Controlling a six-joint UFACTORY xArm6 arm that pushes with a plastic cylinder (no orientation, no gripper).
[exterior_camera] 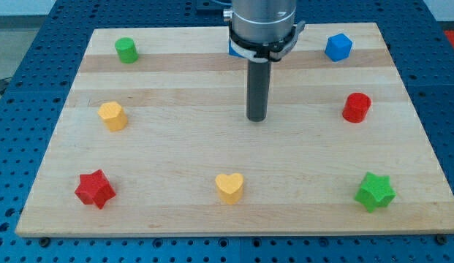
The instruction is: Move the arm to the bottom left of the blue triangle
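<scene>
A blue block [232, 50], likely the blue triangle, shows only as a small sliver behind the arm's body at the view's top centre; most of it is hidden. My tip [256, 119] rests on the wooden board [175, 146] below that sliver and slightly to its right, apart from it. No block touches the tip.
A blue cube-like block [338, 47] sits at top right, a red cylinder [356, 107] at right, a green star [374, 191] at bottom right, a yellow heart [229, 187] at bottom centre, a red star [94, 189] at bottom left, a yellow block [112, 115] at left, a green cylinder [126, 50] at top left.
</scene>
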